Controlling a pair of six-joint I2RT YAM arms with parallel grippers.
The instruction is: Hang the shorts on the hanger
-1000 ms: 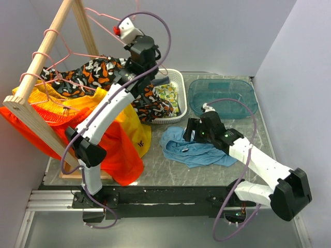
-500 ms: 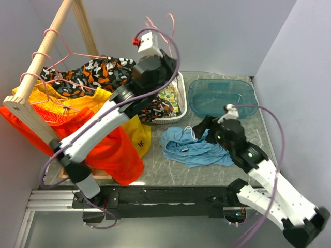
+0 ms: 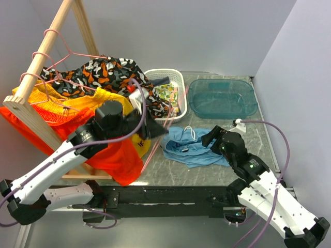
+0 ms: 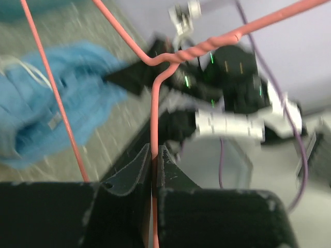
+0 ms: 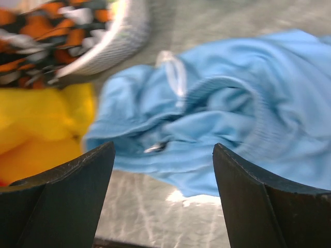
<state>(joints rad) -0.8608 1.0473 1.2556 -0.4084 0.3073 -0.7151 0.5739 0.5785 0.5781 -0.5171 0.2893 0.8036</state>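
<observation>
Left gripper (image 3: pixel 156 128), clenched on the thin pink wire of the hanger (image 4: pixel 154 103); in the left wrist view both fingers (image 4: pixel 135 173) pinch the wire just below its twisted neck. In the top view the hanger (image 3: pixel 149 149) slants from the white basket (image 3: pixel 178 77) down past the left edge of the shorts (image 3: pixel 191 150); whether it touches the table (image 3: pixel 170 173) cannot be told.

Right gripper (image 3: pixel 208 137), jaws spread wide and holding nothing, poised at the right side of the light blue shorts. These lie crumpled on the table, with waistband and white drawstring showing between the fingers in the right wrist view (image 5: pixel 232 103).

Behind: a teal tub (image 3: pixel 251 95), and a wooden rack (image 3: pixel 46 57) hung with patterned shorts (image 3: pixel 103 70) and yellow shorts (image 3: pixel 62 103).
</observation>
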